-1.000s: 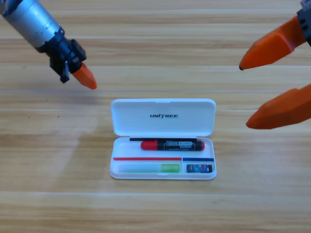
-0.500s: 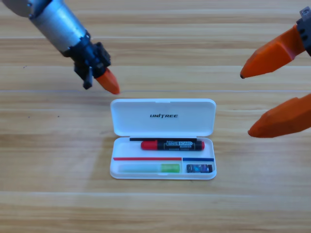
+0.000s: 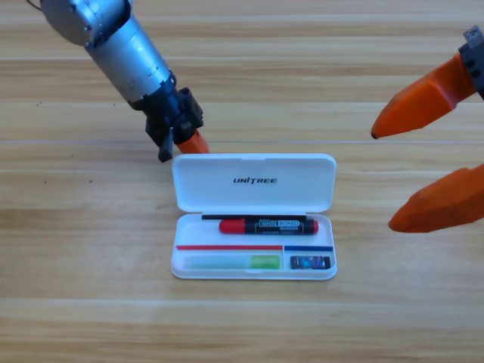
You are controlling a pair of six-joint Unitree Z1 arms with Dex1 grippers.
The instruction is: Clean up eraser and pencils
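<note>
A white case [image 3: 254, 219] lies open in the middle of the wooden table [image 3: 68, 249], its lid folded back and lying flat, with the word UNITREE printed on it. All three things of the task are inside the lower half. The black marker with a red cap [image 3: 268, 225] lies along the upper compartment, its cap to the left and its white label facing up. Below it, in the long compartment at the left, lies the translucent green pen [image 3: 233, 262]; its left part is pale and hard to separate from the white plastic of the case. The small dark eraser [image 3: 311, 262] sits in the short compartment at the lower right.

The left gripper [image 3: 193, 143] comes in from the upper left corner on its grey arm and points down at the far left corner of the lid. Only a small piece of orange shows, just at the lid's edge; the black body covers the rest, so I cannot tell how the claw is set, or if it touches the lid.

The right gripper [image 3: 382, 180] waits at the right edge, large and partly cut off. Its two orange jaws stand wide apart, released and holding nothing.
</note>
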